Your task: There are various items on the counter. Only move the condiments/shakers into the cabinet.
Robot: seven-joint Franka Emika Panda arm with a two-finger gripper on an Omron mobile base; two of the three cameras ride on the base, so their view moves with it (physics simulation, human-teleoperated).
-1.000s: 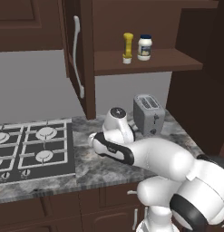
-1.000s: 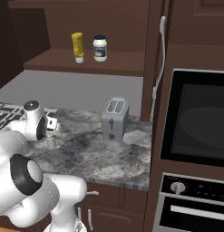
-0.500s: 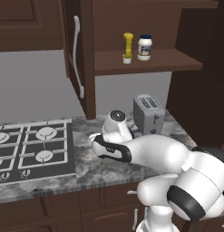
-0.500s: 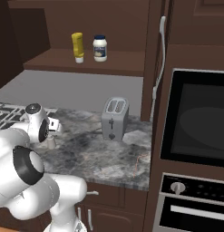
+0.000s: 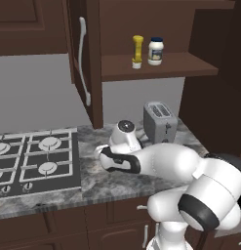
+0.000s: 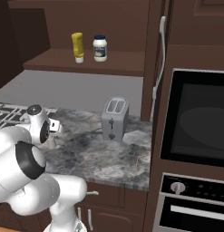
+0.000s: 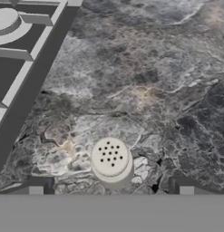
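Shaker: small pale grey shaker stands upright on the counter, its perforated top facing the hand camera; in the right base view it sits just below the robot's hand, near the counter's stove end.
Gripper: the gripper hangs over the shaker with its two dark fingertips spread wide, one on each side of the shaker and apart from it; nothing is pinched.
Yellow bottle: slim yellow squeeze bottle stands on the cabinet shelf, cap end down; also seen from the right.
White jar: white jar with dark blue lid stands upright on the same shelf, just beside the yellow bottle, not touching it.
Cabinet: dark brown wall cabinet, door swung open, long curved silver handle on the door.
Toaster: boxy grey two-slot toaster stands on the counter below the shelf, well apart from the shaker.
Counter: speckled grey-and-white granite, thick edge.
Stovetop: black stovetop with white grates adjoins the counter; its edge runs near the shaker in the hand view.
Oven: black built-in oven sits at the counter's far end in the right base view.
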